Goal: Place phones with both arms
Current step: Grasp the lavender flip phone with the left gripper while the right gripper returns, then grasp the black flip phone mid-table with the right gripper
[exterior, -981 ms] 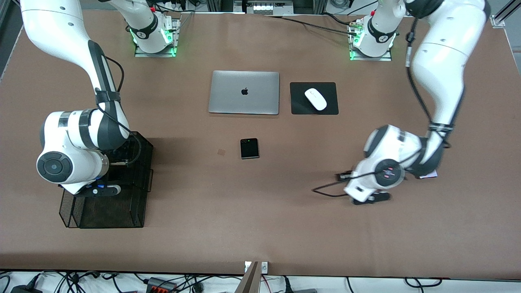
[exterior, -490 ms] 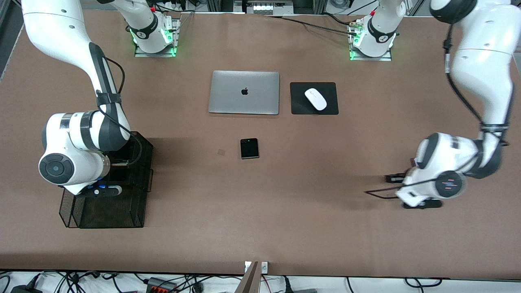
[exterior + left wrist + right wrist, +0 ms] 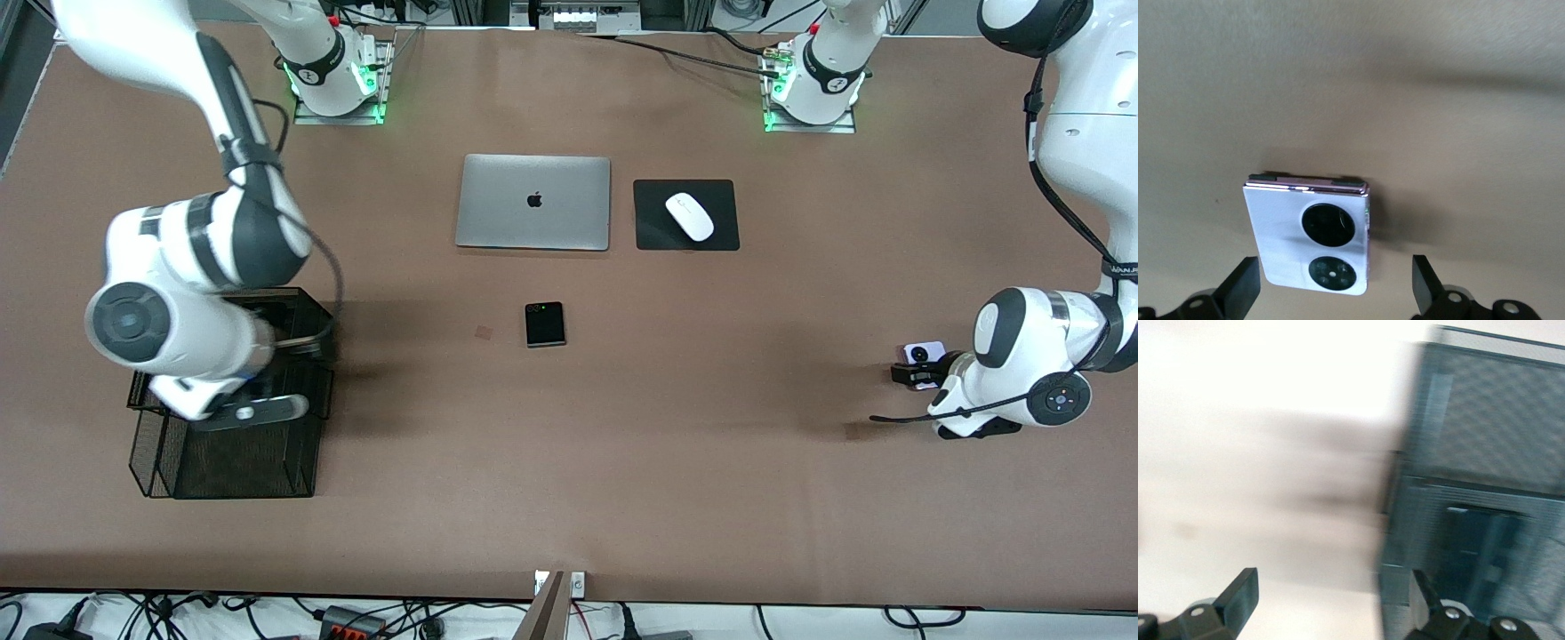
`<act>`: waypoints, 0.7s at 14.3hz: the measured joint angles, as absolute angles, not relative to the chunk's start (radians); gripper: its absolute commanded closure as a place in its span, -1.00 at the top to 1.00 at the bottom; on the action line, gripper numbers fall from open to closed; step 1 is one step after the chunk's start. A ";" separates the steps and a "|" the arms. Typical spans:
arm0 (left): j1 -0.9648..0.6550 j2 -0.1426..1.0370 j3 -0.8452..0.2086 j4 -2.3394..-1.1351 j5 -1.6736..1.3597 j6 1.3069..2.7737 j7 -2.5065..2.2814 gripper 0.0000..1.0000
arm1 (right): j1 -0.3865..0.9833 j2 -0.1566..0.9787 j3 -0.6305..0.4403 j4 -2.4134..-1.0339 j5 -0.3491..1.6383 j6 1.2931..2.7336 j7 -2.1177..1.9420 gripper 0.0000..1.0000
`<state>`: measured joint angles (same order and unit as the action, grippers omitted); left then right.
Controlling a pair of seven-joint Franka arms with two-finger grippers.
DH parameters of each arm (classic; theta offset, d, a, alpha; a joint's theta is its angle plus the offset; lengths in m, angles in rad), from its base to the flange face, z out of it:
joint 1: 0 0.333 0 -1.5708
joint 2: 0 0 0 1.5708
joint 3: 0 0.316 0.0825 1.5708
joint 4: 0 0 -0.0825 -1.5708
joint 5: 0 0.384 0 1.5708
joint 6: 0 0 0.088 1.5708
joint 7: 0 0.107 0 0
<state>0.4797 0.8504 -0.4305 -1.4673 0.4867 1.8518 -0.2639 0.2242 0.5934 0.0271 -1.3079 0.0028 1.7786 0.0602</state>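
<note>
Lavender flip phone (image 3: 1310, 233) lies under the wide-open left pincer (image 3: 1333, 293) (right pincer (image 3: 1331, 607) also apart, empty).

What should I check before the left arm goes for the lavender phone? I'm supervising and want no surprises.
1. Left gripper open: ok, fingers spread either side of the lavender flip phone.
2. Phone lying flat on the table: ok.
3. Phone centred between the fingers: not ok, it sits closer to one.
4. Right gripper open, holding nothing: ok.
5. Right gripper away from the mesh organizer: not ok, it is over it.
6. Black flip phone untouched mid-table: ok.
</note>
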 measured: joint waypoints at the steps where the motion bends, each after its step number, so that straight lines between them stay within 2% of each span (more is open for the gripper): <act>1: 0.487 0.850 -0.431 -1.469 0.487 1.857 -0.264 1.00 | 0.234 0.596 0.048 -1.308 0.031 1.795 0.060 1.00; 5: 0.506 0.852 -0.431 -1.480 0.487 1.888 -0.261 1.00 | 0.359 0.650 0.071 -1.311 0.054 1.889 0.100 1.00; 10: 0.519 0.861 -0.431 -1.488 0.487 1.912 -0.224 1.00 | 0.562 0.770 0.069 -1.316 0.052 2.101 0.274 1.00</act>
<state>0.5189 0.8610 -0.4311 -1.4882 0.4869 1.9122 -0.2239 0.5625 0.7699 0.0695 -1.3156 0.0523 2.1006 0.2740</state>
